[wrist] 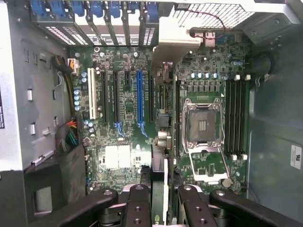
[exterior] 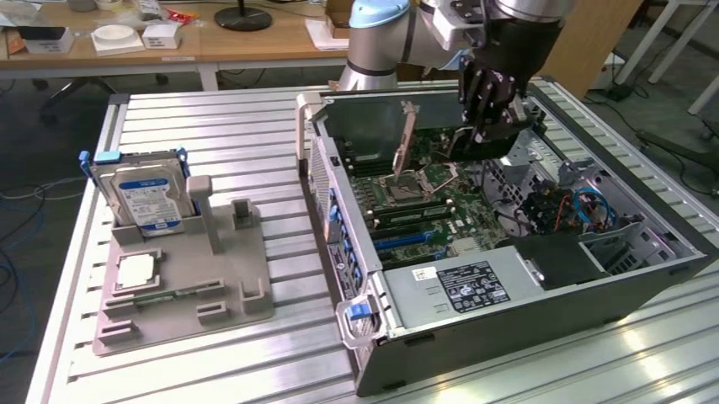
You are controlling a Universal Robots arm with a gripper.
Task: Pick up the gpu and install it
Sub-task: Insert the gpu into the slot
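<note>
In the exterior view, an open computer case (exterior: 494,278) lies on its side on a ribbed metal worktop (exterior: 225,370), its green motherboard (exterior: 433,206) facing up. The robot arm reaches down into the case from above. Its black end effector (exterior: 491,109) hangs over the far end of the motherboard, near the case's rear wall. The gpu (exterior: 406,139) hangs on edge in the air, a thin card held upright above the motherboard, just next to the end effector. From this angle the card's far end runs toward the fingers, which clamp it. On the side of the case toward the exterior view's left, a grey fixture tray (exterior: 185,286) sits on the worktop, well apart from the case. A silver hard drive (exterior: 143,198) with a blue and white label stands upright in the tray's far end.

In the wrist view, the camera looks straight down onto the motherboard (wrist: 128,156). The end effector (wrist: 158,203) shows as two black finger assemblies, closed in on the thin top edge of the gpu (wrist: 160,182), which runs between them edge-on, with green board showing on it. The card lines up beside the blue expansion slot (wrist: 139,101), between that slot and the processor socket (wrist: 202,125). Its silvery bracket (wrist: 177,40) hangs in the air above the board, not yet at the case's rear slot openings. Memory slots (wrist: 236,116) lie beyond the socket, away from the card.
</note>
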